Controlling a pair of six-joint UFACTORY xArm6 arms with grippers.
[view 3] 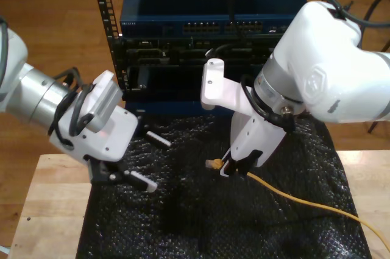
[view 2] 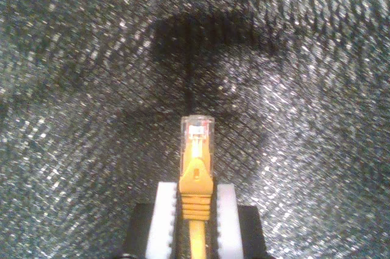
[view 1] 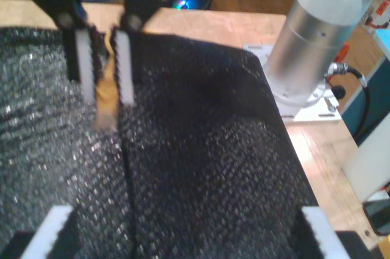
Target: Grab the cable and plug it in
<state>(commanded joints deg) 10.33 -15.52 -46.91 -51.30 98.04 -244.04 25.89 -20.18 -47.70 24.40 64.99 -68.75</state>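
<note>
Cable (view 2: 195,173) over black mat (view 2: 91,88).

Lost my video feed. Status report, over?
My second gripper shut on yellow-orange network cable, clear plug forward. My first gripper open above black mesh mat.

Wrist views blurry, mat (view 2: 304,58) glare, overhead light.

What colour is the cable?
Yellow-orange cable, with a clear plug tip; best seen in the second wrist view.
</note>
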